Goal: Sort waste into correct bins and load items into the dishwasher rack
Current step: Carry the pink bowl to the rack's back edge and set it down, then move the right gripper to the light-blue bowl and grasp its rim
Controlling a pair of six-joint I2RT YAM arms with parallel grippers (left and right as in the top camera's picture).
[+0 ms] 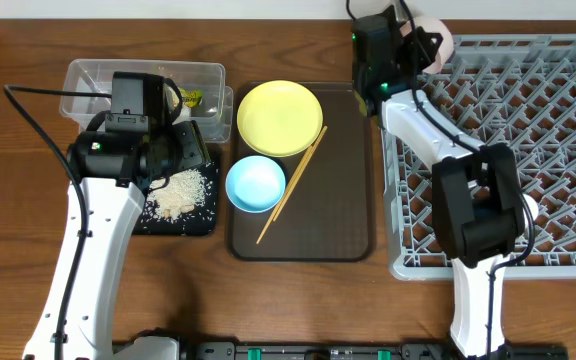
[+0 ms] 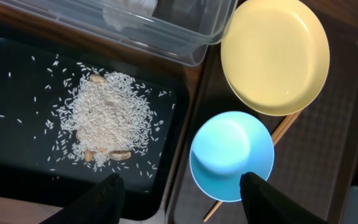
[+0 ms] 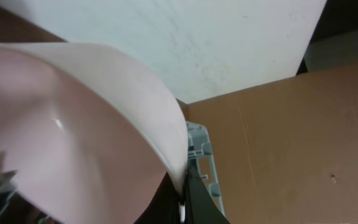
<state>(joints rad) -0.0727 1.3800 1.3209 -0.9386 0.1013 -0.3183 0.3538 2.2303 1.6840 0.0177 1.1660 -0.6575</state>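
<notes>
My left gripper is open and empty, hanging above the edge between the black tray and the brown tray. Loose white rice lies heaped in the black tray. The clear tub behind it holds a snack wrapper. The yellow plate, light-blue bowl and chopsticks lie on the brown tray; plate and bowl also show in the left wrist view. My right gripper is shut on the rim of a pale pink bowl, held above the grey rack's far-left corner.
The dark-brown serving tray sits in the middle between the bins and the rack. The rack's corner shows to the right of the held bowl in the right wrist view. A cardboard box stands beyond the table.
</notes>
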